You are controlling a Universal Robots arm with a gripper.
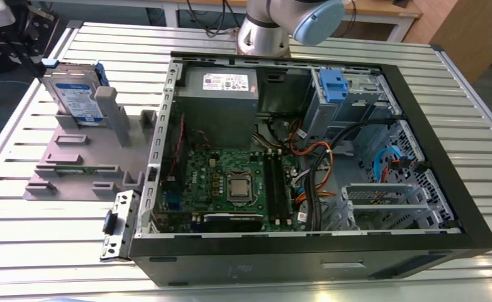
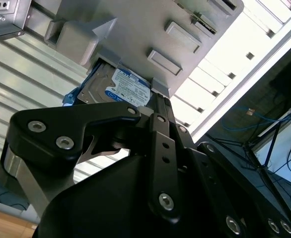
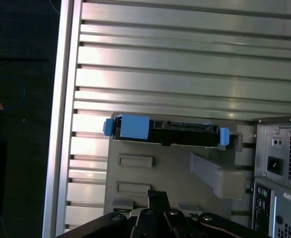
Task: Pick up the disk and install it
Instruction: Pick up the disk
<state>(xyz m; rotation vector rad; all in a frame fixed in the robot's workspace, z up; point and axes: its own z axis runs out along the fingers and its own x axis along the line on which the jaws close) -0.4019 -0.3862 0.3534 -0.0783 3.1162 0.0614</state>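
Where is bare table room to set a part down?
The ribbed aluminium table is bare at the exterior view's lower left, below the grey plastic fixture beside the open black computer case, and along that view's right edge. Crowded: inside the case, and the fixture holding the blue-framed silver disk.

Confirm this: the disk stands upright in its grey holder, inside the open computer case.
Wrong place: the disk stands upright in its grey holder outside the open computer case, on the table at the exterior view's left, as the exterior view shows.
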